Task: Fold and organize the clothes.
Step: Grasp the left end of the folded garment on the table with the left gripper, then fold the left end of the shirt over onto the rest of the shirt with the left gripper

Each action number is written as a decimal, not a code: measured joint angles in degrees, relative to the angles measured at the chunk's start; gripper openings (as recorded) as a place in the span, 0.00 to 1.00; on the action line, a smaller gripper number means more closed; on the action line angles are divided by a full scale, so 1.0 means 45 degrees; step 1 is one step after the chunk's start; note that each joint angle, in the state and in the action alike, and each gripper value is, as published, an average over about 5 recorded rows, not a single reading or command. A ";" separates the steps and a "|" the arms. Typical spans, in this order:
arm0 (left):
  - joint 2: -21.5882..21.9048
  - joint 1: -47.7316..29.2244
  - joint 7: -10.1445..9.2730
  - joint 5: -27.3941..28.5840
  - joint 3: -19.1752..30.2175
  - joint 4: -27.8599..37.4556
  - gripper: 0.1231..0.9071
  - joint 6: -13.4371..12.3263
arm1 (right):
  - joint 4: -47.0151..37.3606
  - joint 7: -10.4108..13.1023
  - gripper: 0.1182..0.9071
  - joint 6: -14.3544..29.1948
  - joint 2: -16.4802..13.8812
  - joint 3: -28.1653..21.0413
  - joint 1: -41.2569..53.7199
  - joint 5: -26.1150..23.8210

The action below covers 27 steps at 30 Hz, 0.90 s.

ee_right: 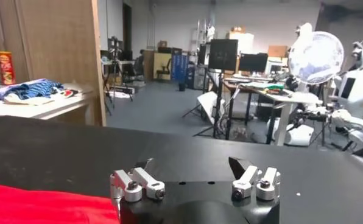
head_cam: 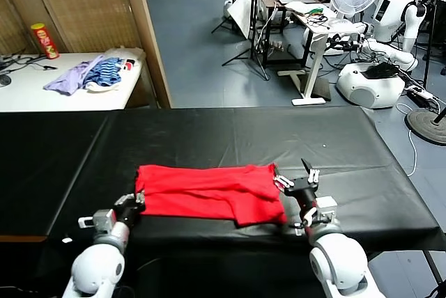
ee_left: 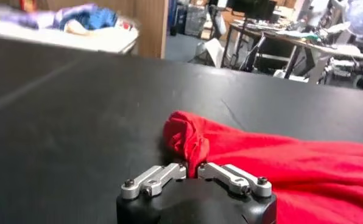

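The red T-shirt (head_cam: 209,190) lies folded and wrinkled on the black counter (head_cam: 230,131). My left hand (head_cam: 134,202) pinches its bunched corner. My right hand (head_cam: 298,181) stands open beside it.

Left gripper (head_cam: 136,200) pinched, right gripper (head_cam: 296,180) spread.

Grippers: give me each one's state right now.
Left gripper: closed on the red T-shirt's bunched left edge.
Right gripper: open, holding nothing, at the shirt's right edge.
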 joint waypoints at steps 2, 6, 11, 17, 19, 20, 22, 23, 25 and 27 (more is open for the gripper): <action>0.0510 0.0128 -0.0144 0.0849 -0.0276 0.0180 0.07 -0.0106 | 0.0183 0.0000 0.86 -0.0069 0.0068 0.0031 -0.0117 -0.0018; 0.1656 0.0435 -0.0541 0.1557 -0.0824 0.0205 0.07 -0.0042 | 0.0423 -0.0001 0.86 -0.0100 0.0260 -0.0057 -0.0308 -0.0059; 0.2047 0.0462 -0.1035 0.0932 -0.0711 -0.0711 0.07 0.0758 | 0.0575 0.0012 0.86 -0.0124 0.0485 -0.0078 -0.0507 -0.0184; 0.0901 0.0053 -0.1520 -0.1499 0.0884 -0.2418 0.07 0.1869 | 0.0782 0.0024 0.86 -0.0097 0.0724 0.0214 -0.0909 -0.0409; 0.0341 -0.0190 -0.1726 -0.2306 0.1634 -0.2701 0.07 0.2151 | 0.0813 0.0025 0.86 -0.0078 0.0768 0.0325 -0.1038 -0.0452; 0.0071 -0.0314 -0.1838 -0.2674 0.1984 -0.2781 0.07 0.2265 | 0.0819 0.0026 0.86 -0.0073 0.0788 0.0375 -0.1090 -0.0469; -0.0447 -0.0559 -0.2098 -0.3416 0.2630 -0.2878 0.07 0.2472 | 0.0811 0.0029 0.86 -0.0067 0.0839 0.0463 -0.1166 -0.0501; -0.0682 -0.0664 -0.2214 -0.3746 0.2917 -0.2908 0.07 0.2536 | 0.0796 0.0030 0.86 -0.0066 0.0871 0.0491 -0.1191 -0.0525; -0.1122 -0.0860 -0.2358 -0.4236 0.3441 -0.2929 0.07 0.2566 | 0.0754 0.0030 0.86 -0.0065 0.0951 0.0511 -0.1225 -0.0584; -0.1528 -0.1039 -0.2384 -0.4396 0.3881 -0.2878 0.07 0.2485 | 0.0706 0.0030 0.86 -0.0065 0.1027 0.0488 -0.1244 -0.0652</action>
